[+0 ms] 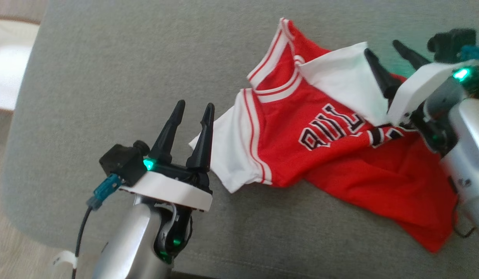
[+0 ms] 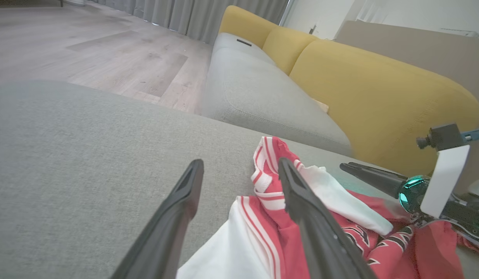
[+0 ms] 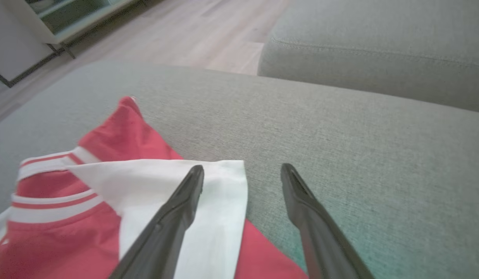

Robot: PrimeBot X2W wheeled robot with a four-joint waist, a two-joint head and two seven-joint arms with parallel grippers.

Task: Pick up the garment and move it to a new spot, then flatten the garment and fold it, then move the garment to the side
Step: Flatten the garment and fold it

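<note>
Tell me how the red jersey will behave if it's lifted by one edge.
Probably floppy: the jersey lies rumpled, a white flap folded across its front. It would likely sag and unfold when lifted. The thin cloth looks light.

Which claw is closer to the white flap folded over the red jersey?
Right. The right gripper has one finger over the white flap; the left gripper sits farther off, by the other white sleeve of the red jersey.
</note>
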